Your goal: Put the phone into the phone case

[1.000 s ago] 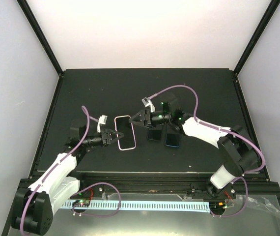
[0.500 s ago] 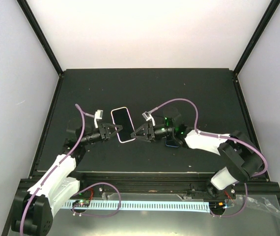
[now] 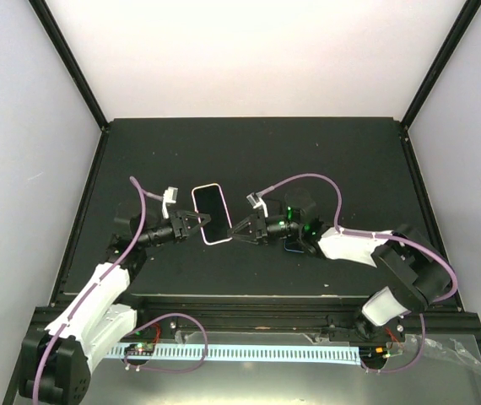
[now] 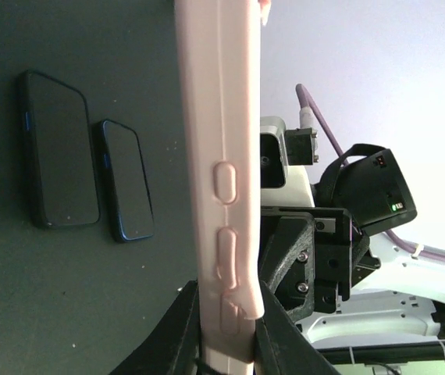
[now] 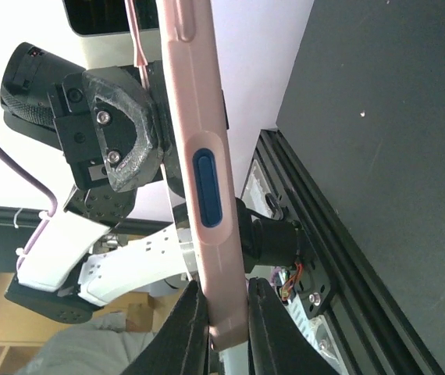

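Note:
The pale pink phone case [image 3: 210,211] is held off the table between both arms, its face towards the top camera. A dark face fills its pink rim, and a blue strip shows in its side slot [image 5: 207,187] in the right wrist view, so a phone seems to sit in it. My left gripper [image 3: 197,222] is shut on the case's left edge [image 4: 218,117], fingers pressed on both faces [image 4: 226,312]. My right gripper [image 3: 234,229] is shut on the opposite edge [image 5: 195,117], fingers tight against it [image 5: 226,312].
Two more phones lie flat on the black table: a larger black one [image 4: 58,148] and a smaller blue-edged one [image 4: 126,181]. In the top view the blue-edged one [image 3: 295,245] lies partly under the right arm. The table's raised front rail [image 5: 324,258] runs below the case.
The left gripper lifted and tilted the case up off the table. The right gripper came in from the right, low beside the case, and has shut on its edge.

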Available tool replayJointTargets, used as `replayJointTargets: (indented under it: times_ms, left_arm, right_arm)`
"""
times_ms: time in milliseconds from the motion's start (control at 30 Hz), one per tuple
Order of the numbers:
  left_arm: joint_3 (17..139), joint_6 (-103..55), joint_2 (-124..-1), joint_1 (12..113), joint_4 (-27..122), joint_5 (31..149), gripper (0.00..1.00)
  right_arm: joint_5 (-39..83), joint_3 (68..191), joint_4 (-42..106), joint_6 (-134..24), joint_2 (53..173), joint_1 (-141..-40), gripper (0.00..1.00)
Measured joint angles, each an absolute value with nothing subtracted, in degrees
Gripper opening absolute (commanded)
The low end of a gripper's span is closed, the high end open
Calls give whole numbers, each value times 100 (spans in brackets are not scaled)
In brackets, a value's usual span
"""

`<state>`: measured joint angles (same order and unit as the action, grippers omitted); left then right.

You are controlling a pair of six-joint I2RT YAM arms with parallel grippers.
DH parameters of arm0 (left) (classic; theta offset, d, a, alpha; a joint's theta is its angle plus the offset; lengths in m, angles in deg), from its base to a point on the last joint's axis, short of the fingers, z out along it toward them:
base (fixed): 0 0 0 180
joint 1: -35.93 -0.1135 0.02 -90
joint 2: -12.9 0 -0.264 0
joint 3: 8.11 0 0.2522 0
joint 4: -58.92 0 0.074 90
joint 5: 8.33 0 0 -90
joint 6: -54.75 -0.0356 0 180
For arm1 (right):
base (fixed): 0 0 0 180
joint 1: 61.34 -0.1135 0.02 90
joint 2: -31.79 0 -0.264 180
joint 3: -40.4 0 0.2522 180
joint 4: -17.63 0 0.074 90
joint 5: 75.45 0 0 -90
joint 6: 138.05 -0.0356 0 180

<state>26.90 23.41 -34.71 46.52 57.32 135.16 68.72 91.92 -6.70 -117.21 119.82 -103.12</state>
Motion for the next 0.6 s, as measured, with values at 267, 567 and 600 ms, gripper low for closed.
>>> replayJointTargets:
  times_ms: [267,567,600]
  left_arm:
    - [3001,1783,-3469,4713,4823,13418,2]
    - [3012,1475,-3487,4715,4619,13379,2]
    - [3012,1410,-3519,4711,4580,13355,2]
  right_arm:
    - [6691,8878,-1315,-12327,12065,-10373,1]
    - [6564,8672,-1981,-12926,12344,-10364,55]
    - [6501,8672,-1881,-12884,12320,-10349,59]
